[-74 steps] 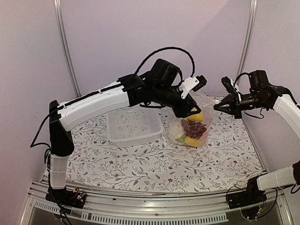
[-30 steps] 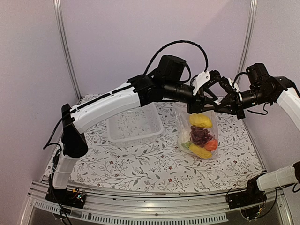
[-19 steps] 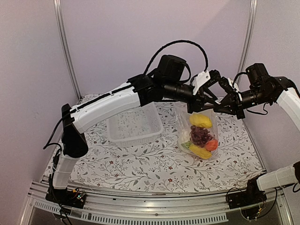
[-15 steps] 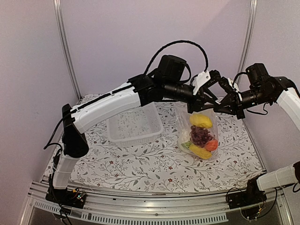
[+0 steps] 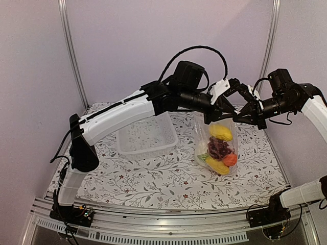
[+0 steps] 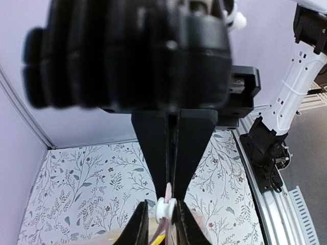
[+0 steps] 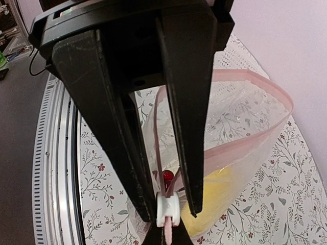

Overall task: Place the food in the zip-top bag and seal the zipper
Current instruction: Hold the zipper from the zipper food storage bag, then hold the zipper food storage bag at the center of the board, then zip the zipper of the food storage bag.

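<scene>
Right fingers pinch the zipper, left fingers narrowly flank it; white basket stands nearby.

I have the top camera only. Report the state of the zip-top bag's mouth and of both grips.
Observer: On the right wrist camera the zip-top bag's mouth gapes open; its pink zipper curves away in a wide loop.
Operator: Right grip, report.
Observer: The right tool is shut on the zipper at one end, by a small white piece.
Operator: Now the left.
Observer: On the left wrist camera the left tool stands nearly closed, the pink strip between its tips; whether it pinches it, I cannot tell.
</scene>
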`<state>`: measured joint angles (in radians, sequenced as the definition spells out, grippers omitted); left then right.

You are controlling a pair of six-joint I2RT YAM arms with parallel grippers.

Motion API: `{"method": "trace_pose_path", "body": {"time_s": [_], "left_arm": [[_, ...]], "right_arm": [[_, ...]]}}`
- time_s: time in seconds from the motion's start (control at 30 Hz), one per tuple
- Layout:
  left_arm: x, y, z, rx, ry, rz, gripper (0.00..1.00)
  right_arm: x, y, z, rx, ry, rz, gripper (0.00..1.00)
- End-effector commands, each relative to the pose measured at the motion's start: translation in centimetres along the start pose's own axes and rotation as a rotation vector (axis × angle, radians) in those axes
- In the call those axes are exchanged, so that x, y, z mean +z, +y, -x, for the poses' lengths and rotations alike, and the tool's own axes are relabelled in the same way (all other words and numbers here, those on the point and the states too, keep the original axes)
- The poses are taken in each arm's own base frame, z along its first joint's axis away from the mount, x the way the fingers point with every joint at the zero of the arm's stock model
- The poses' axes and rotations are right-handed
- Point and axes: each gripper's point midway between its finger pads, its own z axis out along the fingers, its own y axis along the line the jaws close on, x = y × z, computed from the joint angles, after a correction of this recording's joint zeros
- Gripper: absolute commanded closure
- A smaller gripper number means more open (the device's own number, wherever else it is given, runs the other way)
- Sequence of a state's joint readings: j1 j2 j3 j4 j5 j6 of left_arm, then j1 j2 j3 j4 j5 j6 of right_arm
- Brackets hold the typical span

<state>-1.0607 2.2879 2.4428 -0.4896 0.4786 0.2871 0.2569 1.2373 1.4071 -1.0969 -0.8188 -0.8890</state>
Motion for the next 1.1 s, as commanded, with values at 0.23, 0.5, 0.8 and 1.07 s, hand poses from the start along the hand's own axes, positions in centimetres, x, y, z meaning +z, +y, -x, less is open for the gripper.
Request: {"method": "trace_pose_path", "body": {"time_s": [0.23,0.5,0.8,1.07], "left_arm": [[-1.0,1.3,-0.9,-0.041,0.039,0.021,0.90],[-3.0,3.4,-1.0,-0.024,0.077,0.102,0.93],[-3.2,4.3,-2.8,-0.044,0.124,0.138,0.94],[-3.9,6.0,-2.6,-0.049,0.109,0.185,0.94]], "right_arm": [[0.1,-1.1,1.3,-0.018,-0.029,-0.030,1.00],[0.5,-2.8,0.4,-0.003,0.019,-0.074,1.00],[-2.4,-3.6,2.7,-0.007,-0.052,-0.105,1.00],[-3.2,-3.9,2.7,-0.026,-0.018,-0.125,1.00]]}}
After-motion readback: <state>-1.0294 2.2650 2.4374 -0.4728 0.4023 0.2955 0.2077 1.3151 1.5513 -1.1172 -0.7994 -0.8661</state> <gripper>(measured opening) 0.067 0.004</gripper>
